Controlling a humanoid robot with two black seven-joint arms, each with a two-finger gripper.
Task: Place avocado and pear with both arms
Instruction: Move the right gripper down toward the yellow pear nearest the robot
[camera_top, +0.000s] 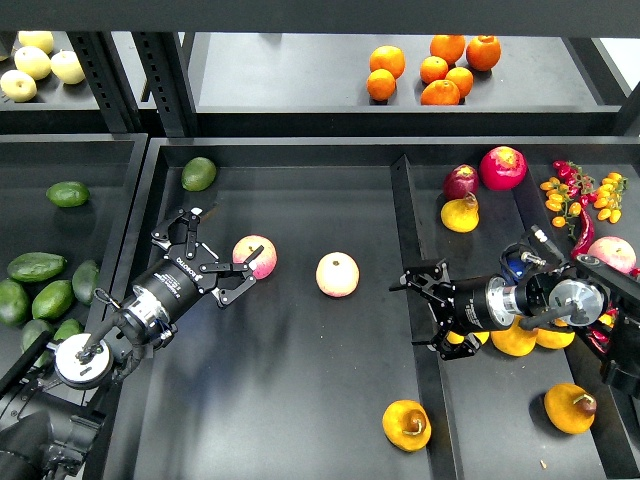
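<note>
A golden yellow-orange pear (406, 424) with a brown dimple lies at the front of the centre tray (300, 400). Similar pears (570, 408) lie in the right bin. Dark green elongated avocados (36, 266) lie in the left bin, well left of both grippers. My left gripper (222, 255) is open and empty, its fingers spread just left of a pink-and-yellow apple (254, 256). My right gripper (422, 316) is open and empty over the divider (405, 220) between the centre tray and the right bin, above and behind the pear.
A second blushed apple (337, 274) sits mid-tray. A brighter green round avocado (198, 173) lies at the tray's back left. Oranges (432, 70) and pale apples (40, 62) are on the upper shelf. Red fruits (502, 167) lie at the back of the right bin, cherry tomatoes (580, 195) and chillies in a separate bin farther right.
</note>
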